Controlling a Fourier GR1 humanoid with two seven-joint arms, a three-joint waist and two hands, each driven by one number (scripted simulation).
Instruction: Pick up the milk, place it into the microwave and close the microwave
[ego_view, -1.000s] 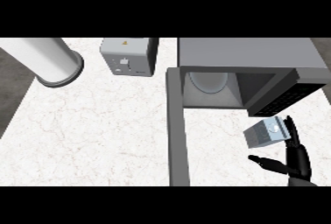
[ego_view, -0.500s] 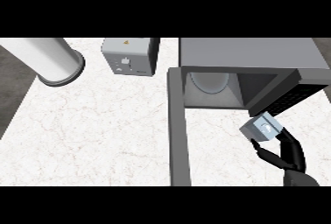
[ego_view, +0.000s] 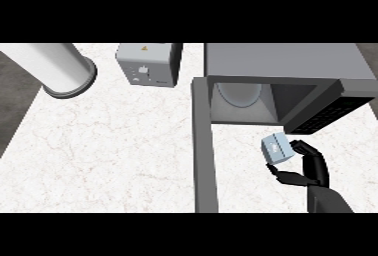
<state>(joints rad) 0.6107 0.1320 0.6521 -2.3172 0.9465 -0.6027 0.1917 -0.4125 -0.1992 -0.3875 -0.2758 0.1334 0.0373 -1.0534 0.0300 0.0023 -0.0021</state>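
right hand (ego_view: 308, 167), head view: its fingers and thumb are curled round the milk (ego_view: 278, 150), a small pale carton held over the counter (ego_view: 111, 145) just in front of the open microwave (ego_view: 284, 65) and to the right of its swung-out door (ego_view: 204, 150); the left hand is not shown. the carton is judged light, stiff-walled and rather smooth, and is best taken across its flat sides, which may dent if squeezed.

Kitchen: marble counter (ego_view: 111, 150), microwave (ego_view: 284, 67).
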